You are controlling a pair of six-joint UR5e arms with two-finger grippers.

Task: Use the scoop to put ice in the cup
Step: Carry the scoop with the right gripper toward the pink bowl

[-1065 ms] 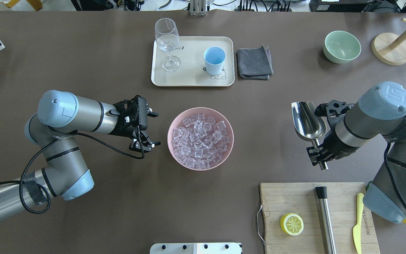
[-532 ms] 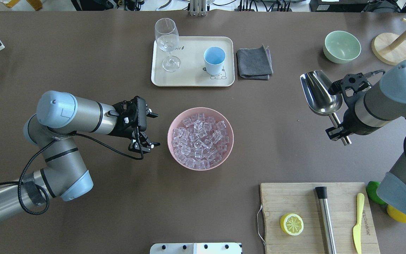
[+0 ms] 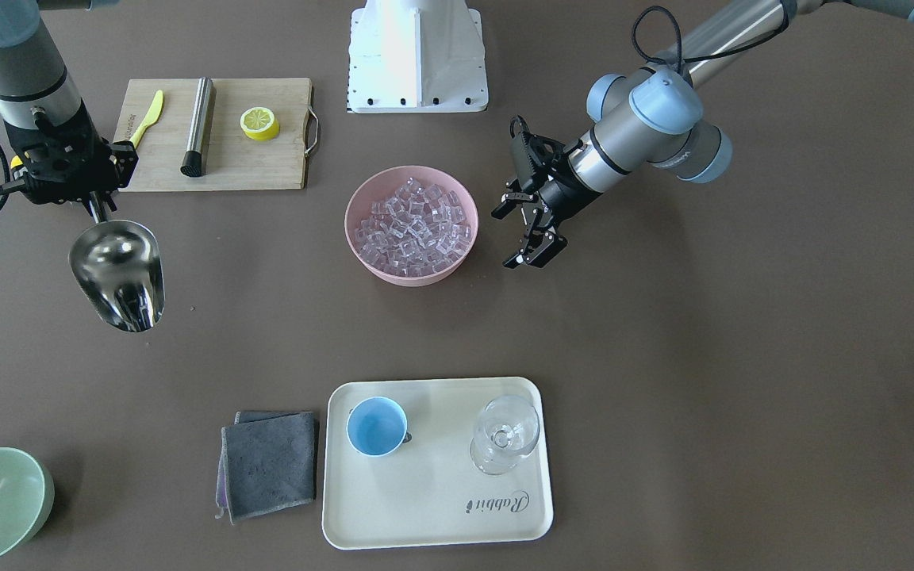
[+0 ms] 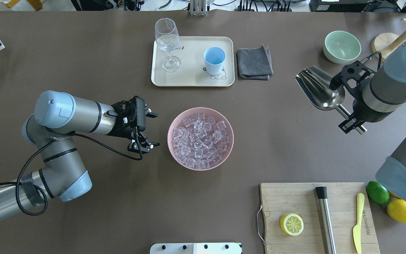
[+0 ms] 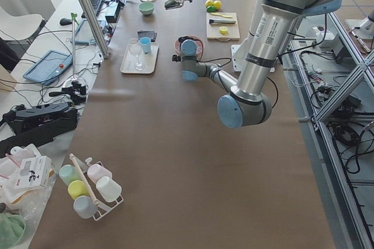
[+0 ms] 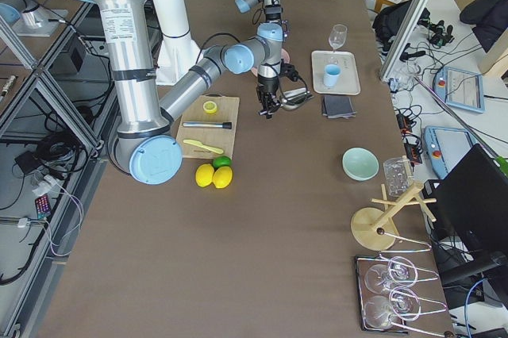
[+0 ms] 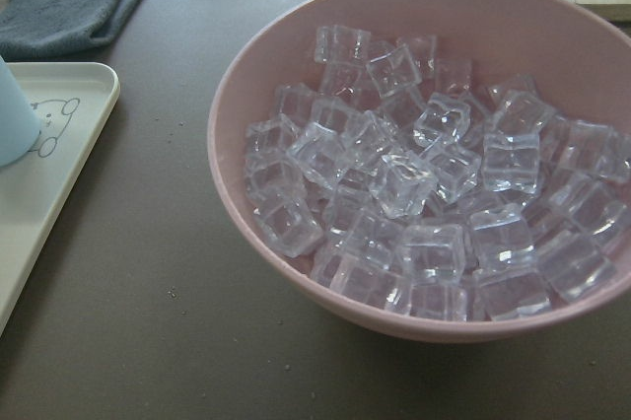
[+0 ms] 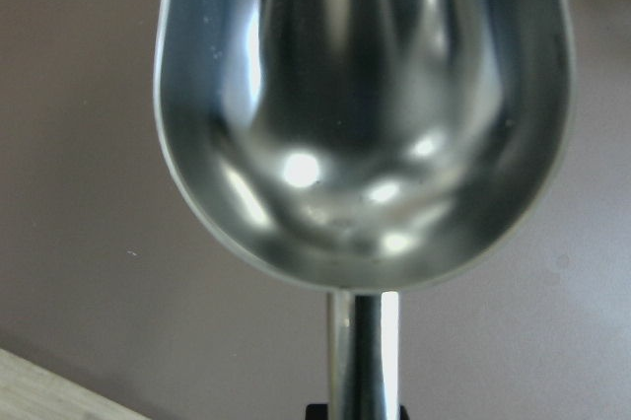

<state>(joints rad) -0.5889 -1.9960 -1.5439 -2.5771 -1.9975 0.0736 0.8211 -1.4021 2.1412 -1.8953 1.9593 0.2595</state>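
Two tools: the right tool grips the empty scoop by its handle, clear of the counter; the left tool gapes wide, holding nothing, ice heaped in a bowl just beside it, the cup farther off

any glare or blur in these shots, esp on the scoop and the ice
Right wrist view: the scoop fills the frame, slightly soft, with bright glare spots in its trough. Left wrist view: the ice is fairly sharp, with small highlights. Overhead view: evenly lit, soft shadows.
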